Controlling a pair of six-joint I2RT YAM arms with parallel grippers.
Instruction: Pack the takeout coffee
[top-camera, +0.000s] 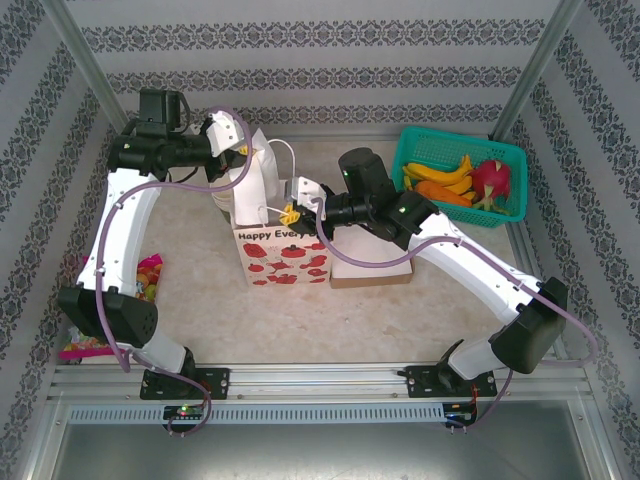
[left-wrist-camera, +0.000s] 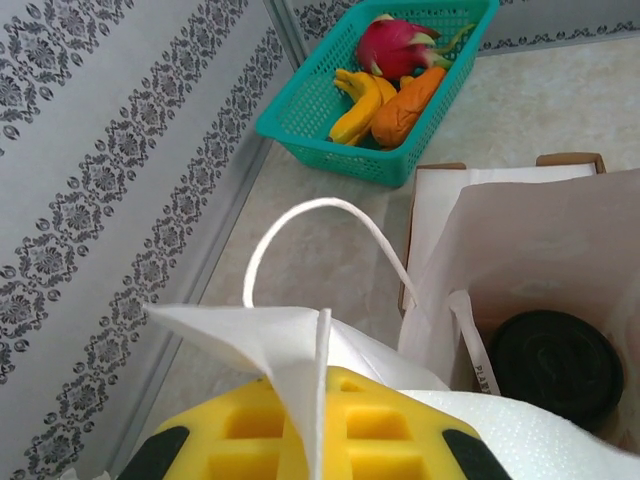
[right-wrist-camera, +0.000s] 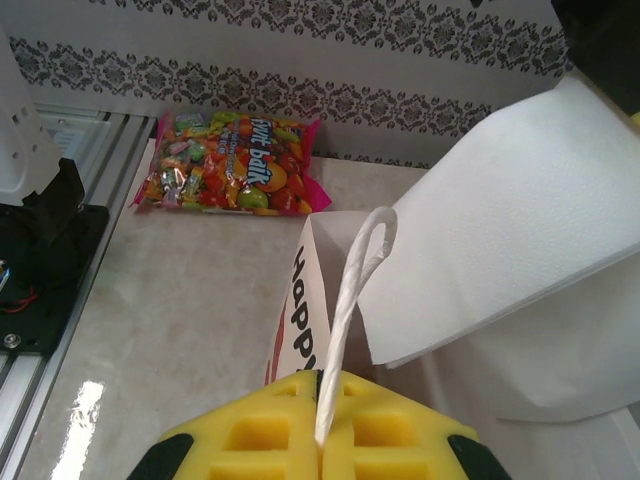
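The takeout coffee sits inside the white paper gift bag; only its round black lid shows, deep in the bag's mouth in the left wrist view. The bag stands mid-table, printed with red drawings and "Happy". My left gripper is shut on a white sheet sticking up out of the bag, at the bag's far left side. My right gripper is shut on a white twisted cord handle, above the bag's front right corner. The other handle loops free.
A teal basket holding bananas, a dragon fruit and an orange piece stands at the back right. A flat cardboard box lies beside the bag's right side. A bright candy packet lies at the table's left edge. Patterned walls close three sides.
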